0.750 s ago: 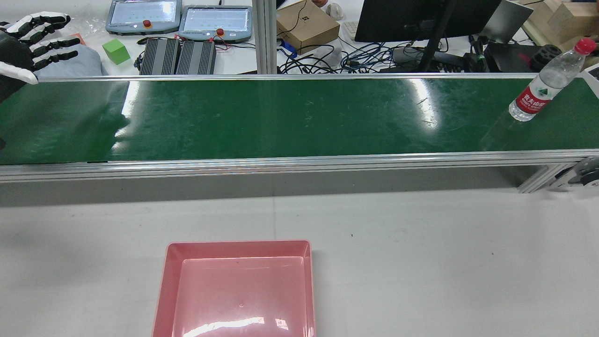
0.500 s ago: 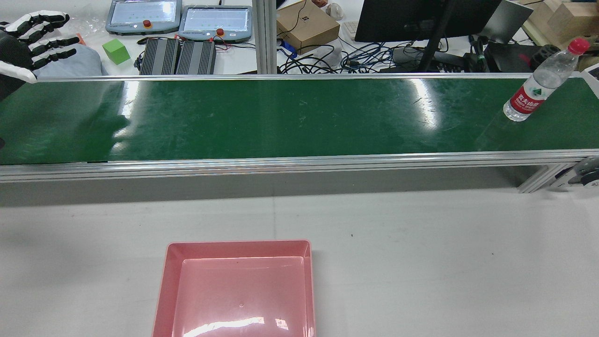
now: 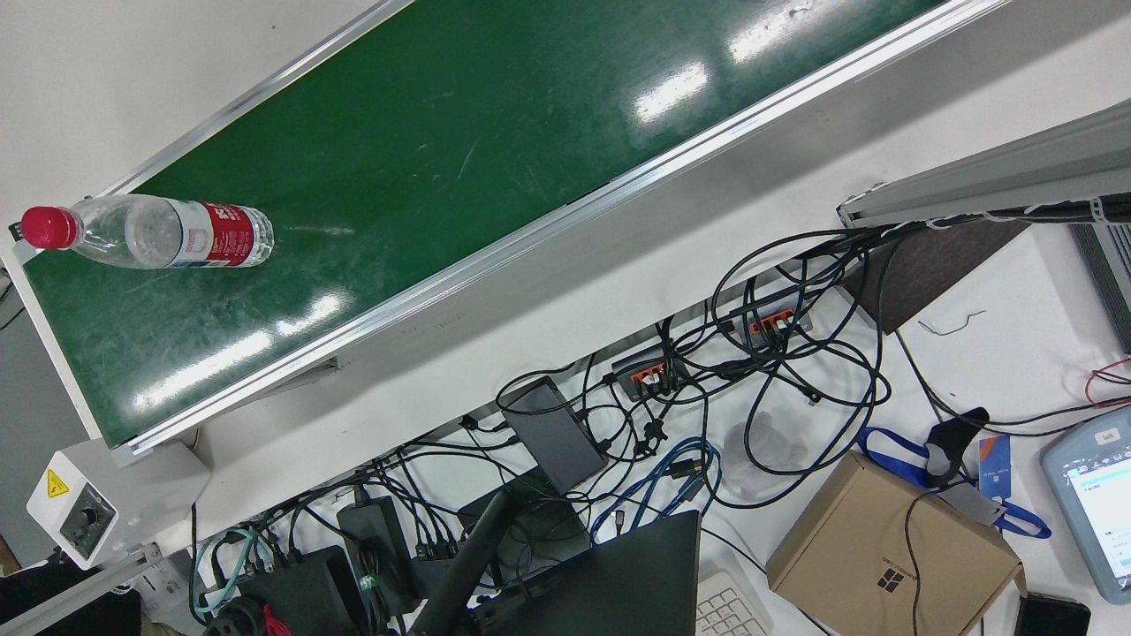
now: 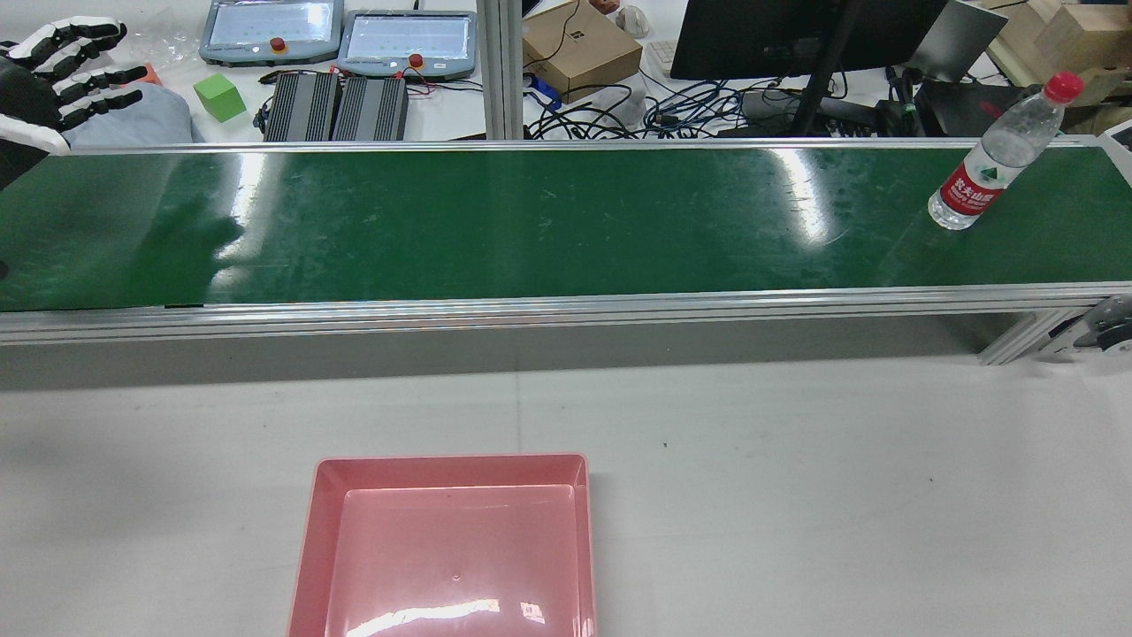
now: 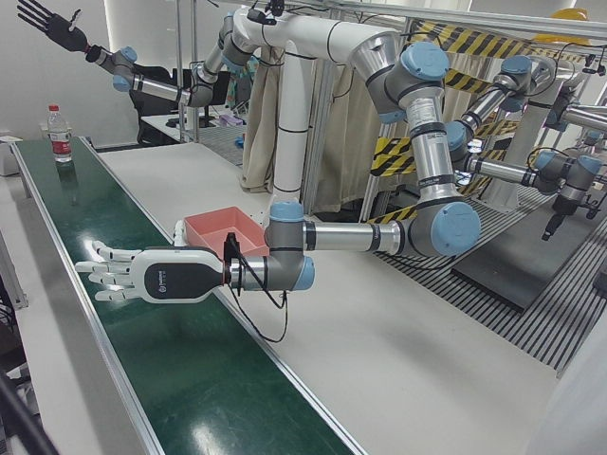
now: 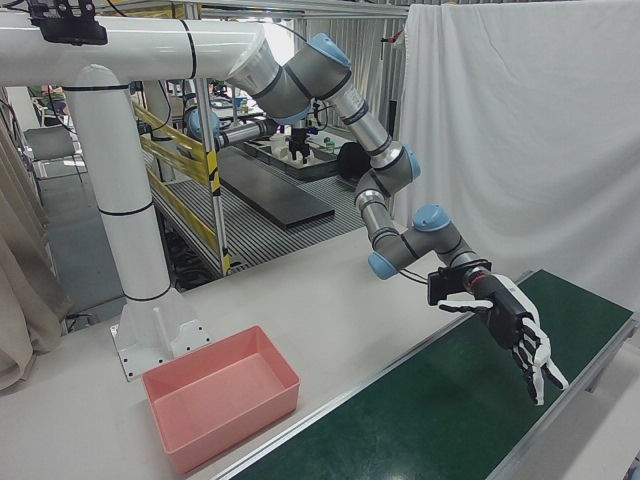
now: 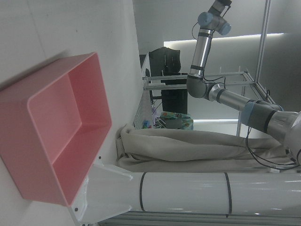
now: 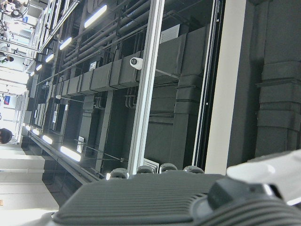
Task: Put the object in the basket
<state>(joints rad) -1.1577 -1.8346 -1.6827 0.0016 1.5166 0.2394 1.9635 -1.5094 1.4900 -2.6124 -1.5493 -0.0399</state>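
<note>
A clear water bottle (image 4: 982, 168) with a red cap and red label stands upright on the green conveyor belt (image 4: 531, 221) near its right end; it also shows in the front view (image 3: 150, 231) and far off in the left-front view (image 5: 59, 133). The pink basket (image 4: 309, 531) sits empty on the white table, also in the left hand view (image 7: 61, 141). My left hand (image 4: 49, 75) is open and empty, fingers spread over the belt's left end (image 5: 142, 275) (image 6: 510, 330). My right hand (image 5: 52, 24) is open and empty, raised high above the belt's other end.
Beyond the belt's far rail lie two teach pendants (image 4: 340, 35), a green cube (image 4: 218, 95), a cardboard box (image 4: 579, 49), a monitor (image 4: 796, 35) and tangled cables (image 3: 707, 397). The white table (image 4: 796, 487) lies between belt and basket.
The bottle has travelled left along the belt, staying upright. My left hand has stayed still. The basket has not moved.
</note>
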